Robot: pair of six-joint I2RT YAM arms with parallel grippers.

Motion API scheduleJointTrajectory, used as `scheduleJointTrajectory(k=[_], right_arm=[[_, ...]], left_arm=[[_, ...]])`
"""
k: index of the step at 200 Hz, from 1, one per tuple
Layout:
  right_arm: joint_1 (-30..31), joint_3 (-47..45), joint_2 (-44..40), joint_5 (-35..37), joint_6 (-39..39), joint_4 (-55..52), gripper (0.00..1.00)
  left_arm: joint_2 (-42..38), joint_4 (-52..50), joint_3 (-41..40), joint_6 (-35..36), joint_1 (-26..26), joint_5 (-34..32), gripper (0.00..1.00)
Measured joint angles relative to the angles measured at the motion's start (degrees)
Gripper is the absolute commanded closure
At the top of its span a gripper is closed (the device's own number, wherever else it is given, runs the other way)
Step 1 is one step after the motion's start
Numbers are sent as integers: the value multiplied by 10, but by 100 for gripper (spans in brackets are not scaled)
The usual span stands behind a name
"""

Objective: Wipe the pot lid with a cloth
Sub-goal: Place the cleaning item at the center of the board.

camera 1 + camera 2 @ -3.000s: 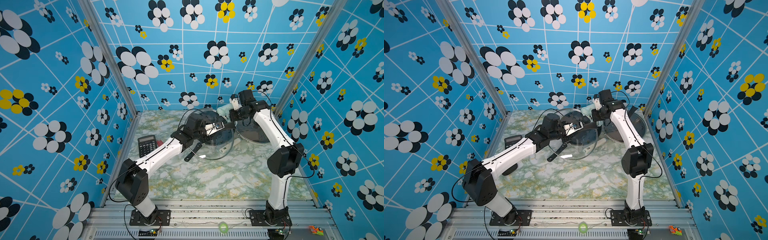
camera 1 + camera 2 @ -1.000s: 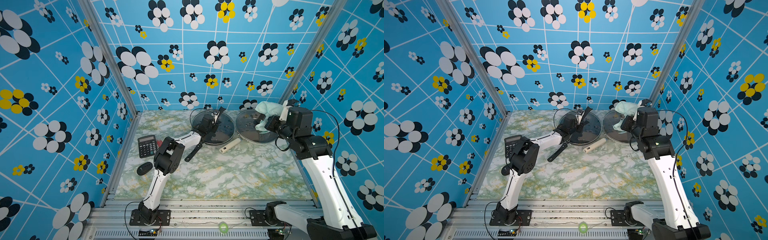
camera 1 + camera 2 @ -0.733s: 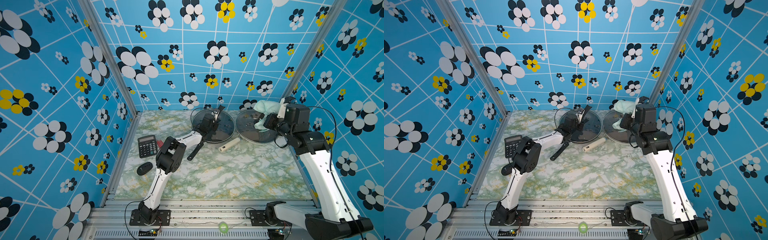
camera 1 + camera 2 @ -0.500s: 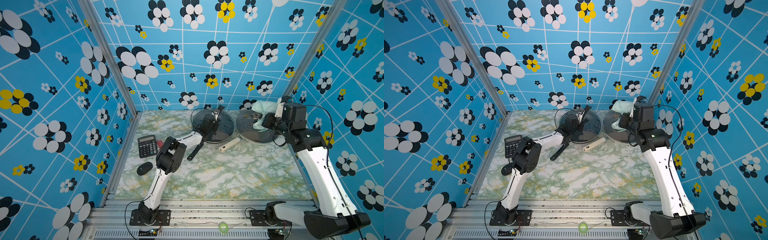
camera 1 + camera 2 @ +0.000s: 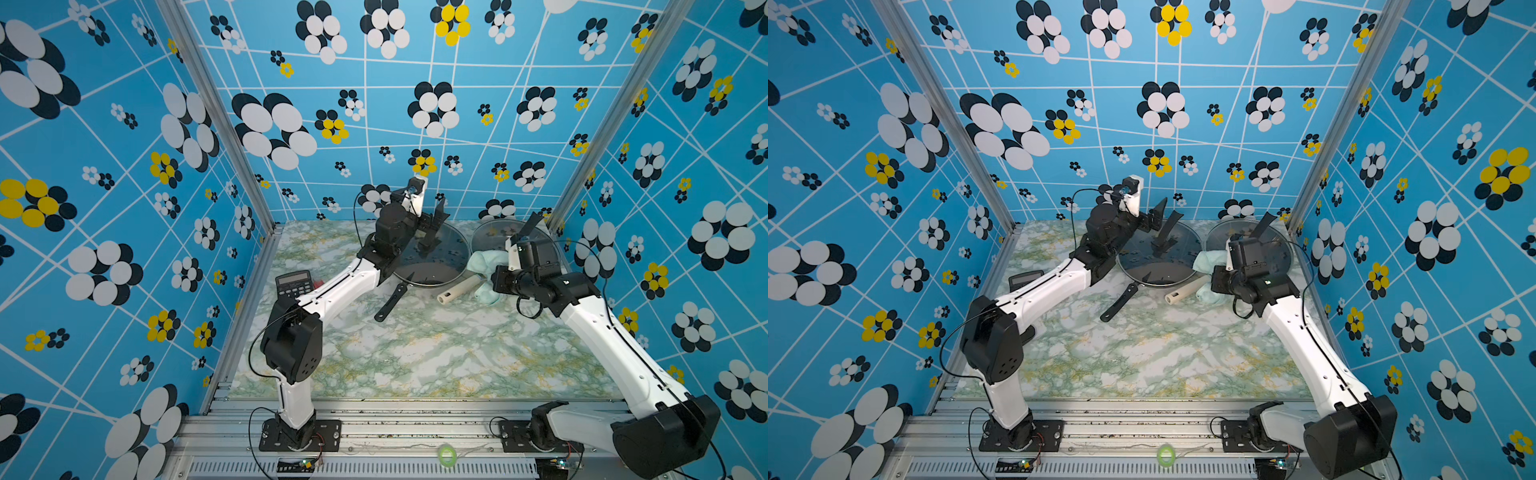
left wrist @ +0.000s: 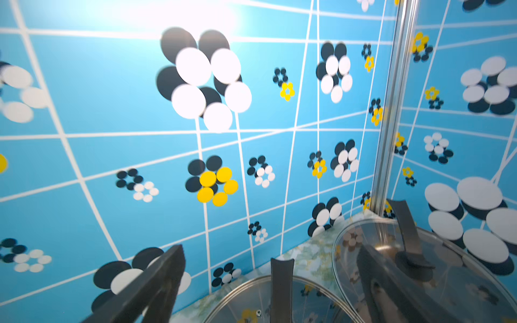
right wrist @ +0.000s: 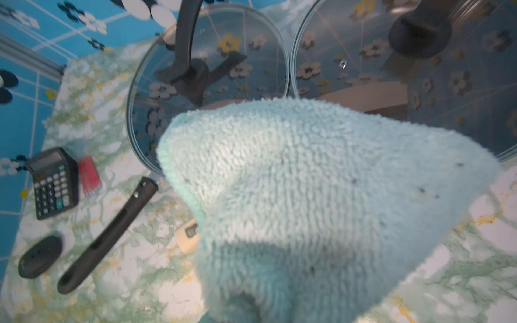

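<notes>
The left claw (image 6: 271, 260) gapes wide above the left glass lid (image 5: 444, 259), holding nothing. The cloth (image 5: 482, 268) hangs bunched from the right claw (image 5: 494, 284), whose jaws are nearly shut.

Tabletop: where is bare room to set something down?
Free: the front of the green-veined marble tabletop, from the black bar handle to the rail. Crowded: the back, with a dark round glass lid, a clear round glass lid and a cream tube; a black calculator at the left edge.
</notes>
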Motion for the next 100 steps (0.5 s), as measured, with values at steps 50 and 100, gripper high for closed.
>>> scheduleJointTrajectory(k=[50, 100], right_arm=[[14, -166, -27, 23, 63, 23, 50], [14, -161, 74, 35, 101, 67, 7]], left_arm=[[-101, -38, -92, -38, 50, -11, 1], [-168, -100, -173, -44, 58, -41, 1]])
